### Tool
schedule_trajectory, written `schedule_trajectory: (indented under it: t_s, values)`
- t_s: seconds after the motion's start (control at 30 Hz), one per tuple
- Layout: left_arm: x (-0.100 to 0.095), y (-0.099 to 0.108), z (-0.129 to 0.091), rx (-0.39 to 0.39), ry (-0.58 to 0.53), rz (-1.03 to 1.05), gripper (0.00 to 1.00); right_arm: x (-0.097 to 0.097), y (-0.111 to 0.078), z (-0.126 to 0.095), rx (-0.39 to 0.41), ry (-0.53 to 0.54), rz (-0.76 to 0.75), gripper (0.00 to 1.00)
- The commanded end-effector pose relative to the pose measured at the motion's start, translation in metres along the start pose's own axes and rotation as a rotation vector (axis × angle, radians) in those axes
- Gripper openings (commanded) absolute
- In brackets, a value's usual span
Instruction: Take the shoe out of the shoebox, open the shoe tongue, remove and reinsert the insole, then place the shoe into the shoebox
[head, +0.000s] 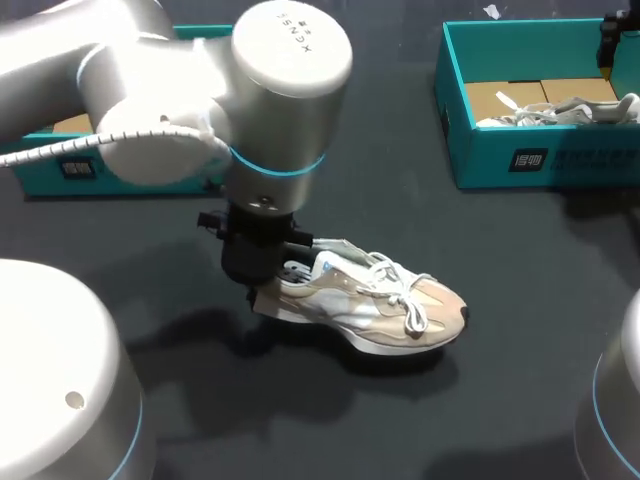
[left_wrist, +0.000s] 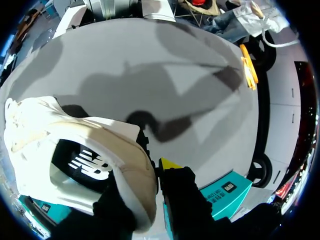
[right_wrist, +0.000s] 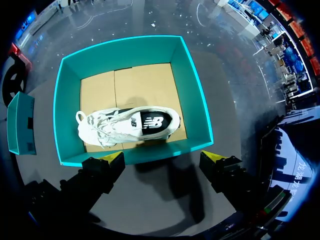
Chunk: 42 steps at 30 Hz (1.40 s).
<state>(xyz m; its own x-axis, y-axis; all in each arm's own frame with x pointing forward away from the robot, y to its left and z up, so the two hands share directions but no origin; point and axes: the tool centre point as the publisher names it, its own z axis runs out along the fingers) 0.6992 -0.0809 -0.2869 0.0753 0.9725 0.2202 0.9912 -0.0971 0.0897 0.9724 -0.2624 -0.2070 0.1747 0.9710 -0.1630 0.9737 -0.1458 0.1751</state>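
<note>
Your left arm (head: 200, 90) comes in from the upper left of the frame and fills much of it. From above, it hides the heel end of the shoe (head: 375, 305). The shoe hangs sole down in the air above the dark bench (head: 520, 260) just below the middle of the frame, with its toe pointing right and its laces loose over the top. The left hand (head: 262, 290) sits right at that heel. Its wrist camera shows it clamped on the heel collar: one yellow-tipped finger (left_wrist: 170, 164) presses the outside of the heel, and the other finger lies on the inner side, next to the black insole (left_wrist: 85, 162). A teal box (head: 60, 170) stands at the upper left of the frame, mostly behind that arm and near the left hand. The shoebox (head: 540, 160) stands in the upper right corner, well apart from the shoe. A second shoe (head: 560, 110) already lies in it on the cardboard floor. Your right hand (right_wrist: 163, 159) hangs over the shoebox with its fingers spread wide, gripping nothing.
</note>
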Motion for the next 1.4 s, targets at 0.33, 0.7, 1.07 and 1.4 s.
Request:
schedule_trajectory:
  t_s: [0.33,0.7,1.07,1.4]
  values:
    - [-0.031,0.005,0.02,0.0,0.027,-0.01,0.0,0.0,0.0,0.0,0.0,0.0,0.0,1.0]
    - [-0.037,0.01,0.037,-0.02,0.033,-0.036,0.0,0.0,0.0,0.0,0.0,0.0,0.0,1.0]
    - [-0.055,0.009,0.05,-0.032,0.004,-0.033,0.0,0.0,0.0,0.0,0.0,0.0,0.0,1.0]
    - [-0.067,0.011,0.062,-0.036,-0.002,-0.033,0.0,0.0,0.0,0.0,0.0,0.0,0.0,1.0]
